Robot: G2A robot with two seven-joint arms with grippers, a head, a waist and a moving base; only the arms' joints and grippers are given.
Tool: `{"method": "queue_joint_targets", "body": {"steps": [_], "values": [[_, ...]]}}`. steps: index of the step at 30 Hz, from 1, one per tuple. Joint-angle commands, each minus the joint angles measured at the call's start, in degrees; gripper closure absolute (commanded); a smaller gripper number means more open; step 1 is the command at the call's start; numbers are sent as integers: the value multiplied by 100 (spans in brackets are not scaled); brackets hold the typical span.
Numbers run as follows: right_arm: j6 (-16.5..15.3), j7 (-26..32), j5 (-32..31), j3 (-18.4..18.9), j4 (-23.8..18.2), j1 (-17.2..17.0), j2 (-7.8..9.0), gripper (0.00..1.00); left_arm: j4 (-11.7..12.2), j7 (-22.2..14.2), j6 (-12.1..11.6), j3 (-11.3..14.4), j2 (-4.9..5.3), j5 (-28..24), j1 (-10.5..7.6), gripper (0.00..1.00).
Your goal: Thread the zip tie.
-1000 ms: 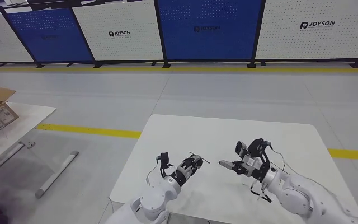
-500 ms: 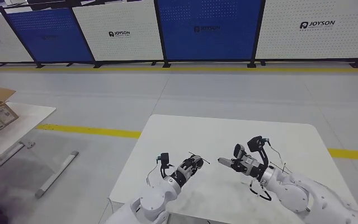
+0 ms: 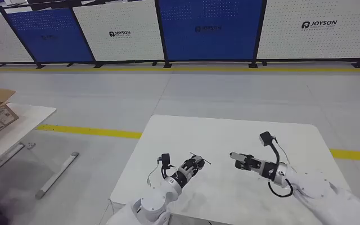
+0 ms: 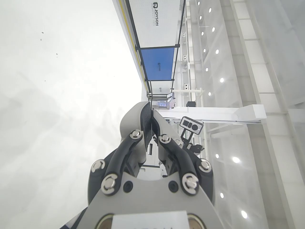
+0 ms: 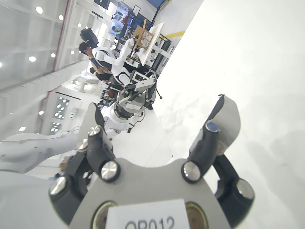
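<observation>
Right gripper (image 3: pixel 233 154) has drawn back, fingers spread; left gripper (image 4: pixel 151 107) pinches the zip tie (image 5: pixel 159 93).

A white bench (image 3: pixel 225 129) seen from above, with two robot arms stretched over its near half. The left gripper (image 3: pixel 196 164), on the side of the bench's left edge, has a thin black zip tie (image 3: pixel 201 158) sticking out crosswise at its tip. The right gripper (image 3: pixel 233 156) points toward it from the right-edge side, near but apart, with bare bench between them.
</observation>
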Motion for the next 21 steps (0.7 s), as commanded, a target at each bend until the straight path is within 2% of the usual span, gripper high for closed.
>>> {"method": "queue_joint_targets", "body": {"steps": [1, 5, 7, 16, 21], "values": [[0, 637, 385, 321, 268, -142, -162, 0, 0, 0, 0, 0, 0, 0, 0, 100], [0, 1392, 430, 774, 800, -348, -609, 0, 0, 0, 0, 0, 0, 0, 0, 100], [0, 1418, 238, 891, 941, -368, -764, 0, 0, 0, 0, 0, 0, 0, 0, 100], [0, 1418, 238, 891, 941, -368, -764, 0, 0, 0, 0, 0, 0, 0, 0, 100], [44, 1373, 229, 887, 947, -397, -768, 0, 36, 108, 73, 61, -62, -198, -32, 100]]}}
